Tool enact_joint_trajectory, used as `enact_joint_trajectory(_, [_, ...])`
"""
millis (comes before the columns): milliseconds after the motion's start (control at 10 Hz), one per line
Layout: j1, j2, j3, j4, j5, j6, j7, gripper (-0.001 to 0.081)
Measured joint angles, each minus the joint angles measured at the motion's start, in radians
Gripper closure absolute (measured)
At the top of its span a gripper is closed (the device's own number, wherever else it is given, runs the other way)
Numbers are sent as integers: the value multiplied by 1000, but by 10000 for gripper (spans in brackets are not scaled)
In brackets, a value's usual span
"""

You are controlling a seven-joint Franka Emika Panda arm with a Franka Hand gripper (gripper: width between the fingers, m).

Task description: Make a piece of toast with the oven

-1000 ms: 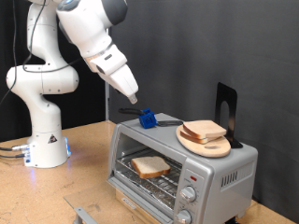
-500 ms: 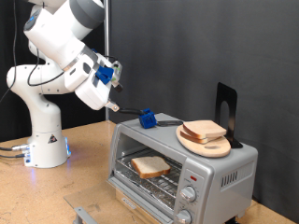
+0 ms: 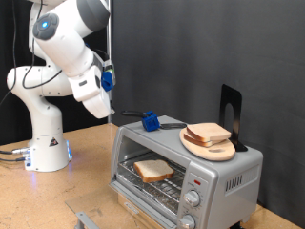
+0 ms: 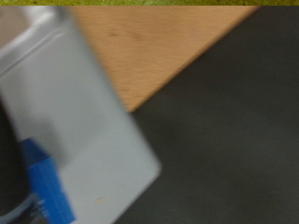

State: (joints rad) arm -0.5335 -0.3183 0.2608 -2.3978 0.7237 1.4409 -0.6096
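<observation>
The jaws [image 3: 111, 114] are being held in the air to the left of the oven [image 3: 186, 172], above the table [image 3: 86, 181]; their state cannot be told. Nothing is being seen between them. The toast [image 3: 152, 171] is lying on the rack inside the open oven. More slices [image 3: 208, 134] are resting on the board [image 3: 210, 148] on the oven's top, near a blue tool [image 3: 150, 120].
</observation>
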Motion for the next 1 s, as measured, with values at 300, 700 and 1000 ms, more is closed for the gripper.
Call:
enact_joint_trajectory(300, [-29, 146, -31, 93, -20, -148, 37, -2])
enact_joint_trajectory(700, [-61, 110, -81, -16, 287, -153, 195, -2])
enact_joint_trajectory(1000, [-118, 123, -132, -53, 380, -76, 291, -2])
